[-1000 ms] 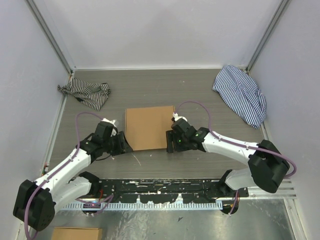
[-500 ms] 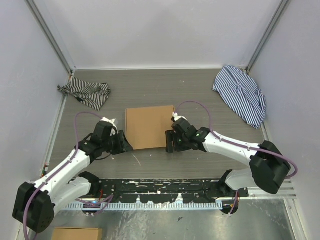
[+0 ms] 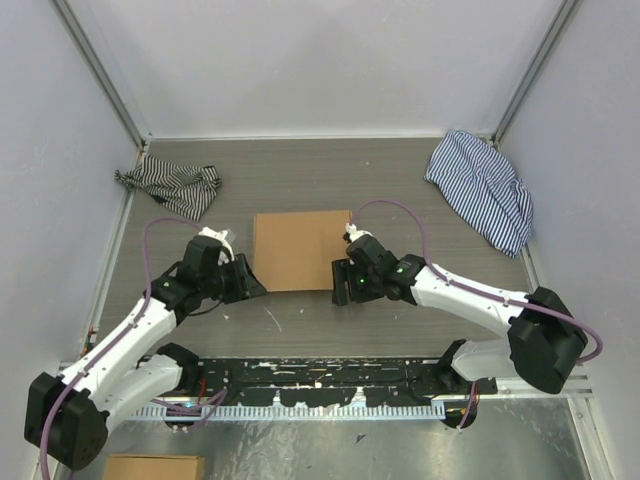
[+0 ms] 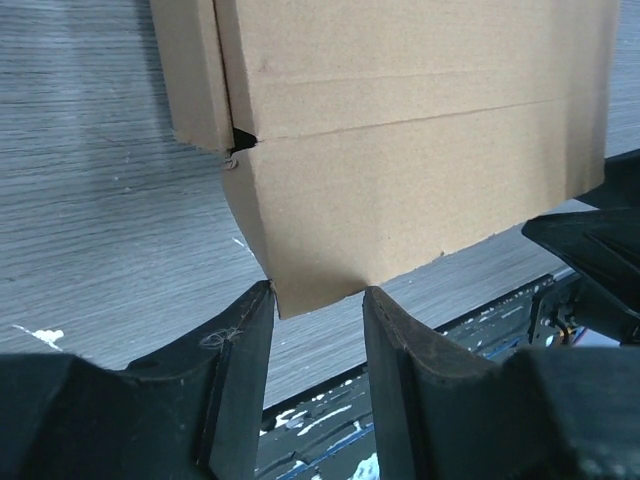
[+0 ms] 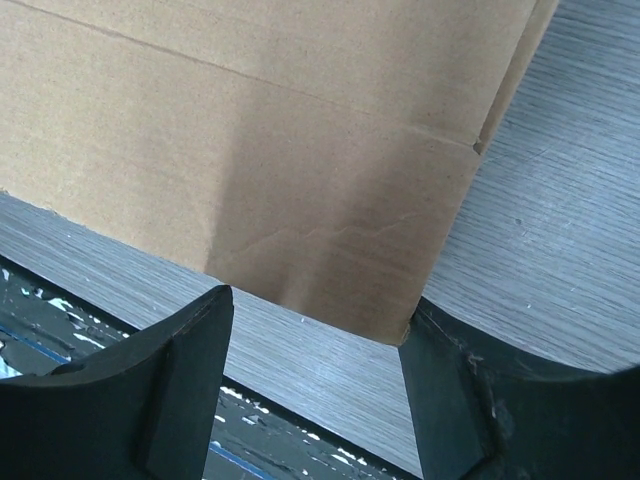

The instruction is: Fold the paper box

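The paper box (image 3: 298, 250) lies shut and flat in the middle of the table, plain brown cardboard. My left gripper (image 3: 248, 282) sits at its near left corner. In the left wrist view the box (image 4: 400, 130) has that corner right at the mouth of the left gripper (image 4: 318, 300), whose jaws stand apart. My right gripper (image 3: 343, 280) is at the near right corner. In the right wrist view the box (image 5: 250, 150) touches the right-hand finger (image 5: 440, 380) of the wide-open right gripper (image 5: 315, 310). Neither grips the cardboard.
A dark striped cloth (image 3: 170, 187) lies at the back left and a blue striped cloth (image 3: 482, 188) at the back right. The black base rail (image 3: 320, 375) runs along the near edge. Another piece of cardboard (image 3: 150, 467) shows at the bottom left, off the table.
Both grippers have risen a little against the box's near corners. The box's near edge has shifted slightly toward the back. The left jaws have narrowed a little.
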Available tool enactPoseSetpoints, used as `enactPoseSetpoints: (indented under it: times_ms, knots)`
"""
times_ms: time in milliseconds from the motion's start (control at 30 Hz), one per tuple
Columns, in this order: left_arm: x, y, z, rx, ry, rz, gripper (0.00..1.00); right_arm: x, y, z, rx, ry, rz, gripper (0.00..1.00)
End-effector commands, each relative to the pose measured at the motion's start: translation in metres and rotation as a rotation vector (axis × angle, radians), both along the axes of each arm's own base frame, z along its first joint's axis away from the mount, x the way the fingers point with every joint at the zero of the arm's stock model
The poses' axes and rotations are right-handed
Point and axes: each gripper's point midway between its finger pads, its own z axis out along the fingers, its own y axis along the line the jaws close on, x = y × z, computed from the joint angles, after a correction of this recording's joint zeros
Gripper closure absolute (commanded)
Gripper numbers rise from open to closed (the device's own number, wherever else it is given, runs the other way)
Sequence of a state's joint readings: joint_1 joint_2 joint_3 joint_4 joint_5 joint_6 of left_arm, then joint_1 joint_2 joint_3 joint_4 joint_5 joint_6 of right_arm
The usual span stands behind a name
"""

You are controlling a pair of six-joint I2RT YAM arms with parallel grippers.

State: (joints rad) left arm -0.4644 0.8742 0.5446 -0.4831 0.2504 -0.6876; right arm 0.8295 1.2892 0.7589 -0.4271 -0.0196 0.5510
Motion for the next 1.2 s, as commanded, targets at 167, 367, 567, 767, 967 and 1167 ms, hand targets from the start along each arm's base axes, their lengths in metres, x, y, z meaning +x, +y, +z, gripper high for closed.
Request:
enactPoseSetpoints:
  times_ms: [167, 367, 567, 767, 967, 1167]
  knots:
    - [0.006, -0.004, -0.034, 0.009, 0.012, -0.019, 0.53, 0.012, 0.014, 0.006, 0.040, -0.052, 0.007, 0.30]
    - [0.010, -0.003, -0.033, -0.002, -0.067, -0.024, 0.55, 0.013, 0.014, 0.002, 0.036, -0.050, 0.006, 0.30]
    - [0.014, 0.004, -0.037, 0.022, -0.120, -0.004, 0.59, 0.013, 0.015, -0.005, 0.031, -0.037, 0.004, 0.30]
    - [0.010, 0.009, -0.046, 0.048, -0.094, 0.003, 0.60, 0.013, 0.012, -0.005, 0.019, -0.041, -0.002, 0.30]
    - [0.010, 0.008, -0.050, 0.065, -0.048, 0.002, 0.60, 0.013, 0.011, -0.006, 0.009, -0.037, -0.005, 0.28]
    - [-0.009, 0.003, -0.039, 0.037, 0.032, -0.039, 0.56, 0.012, 0.006, 0.004, 0.001, -0.049, -0.008, 0.27]
